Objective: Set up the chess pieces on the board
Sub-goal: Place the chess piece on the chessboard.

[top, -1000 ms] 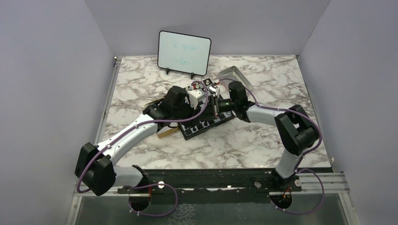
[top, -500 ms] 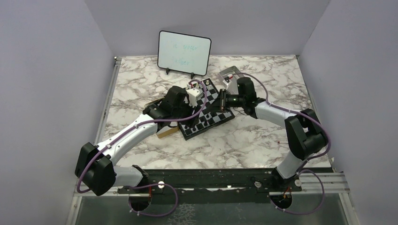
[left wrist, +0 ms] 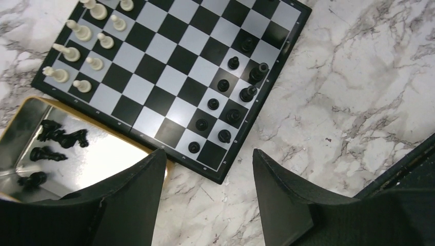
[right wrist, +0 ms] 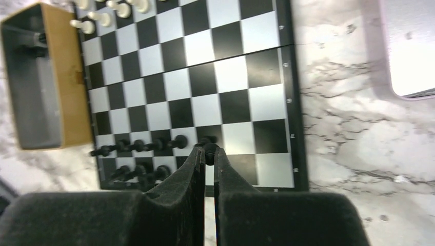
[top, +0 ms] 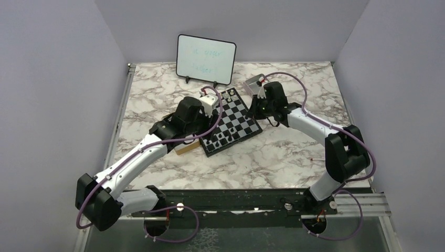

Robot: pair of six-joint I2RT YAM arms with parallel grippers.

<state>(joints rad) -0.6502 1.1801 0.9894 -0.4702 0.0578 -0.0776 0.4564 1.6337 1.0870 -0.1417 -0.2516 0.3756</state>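
The left arm (top: 141, 152) and right arm (top: 309, 123) reach forward, angling inward; left gripper (left wrist: 208, 159) gapes wide, right gripper (right wrist: 206, 151) pinched tight.

The whole table (top: 157, 89) is viewed from high behind its near edge. Each wrist view is directed steeply downward, close over the board (left wrist: 169, 77), which is shared by all three.

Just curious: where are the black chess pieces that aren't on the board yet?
In the left wrist view, the black chess pieces lie inside the shiny-lined box at lower left, right beside the chessboard edge.
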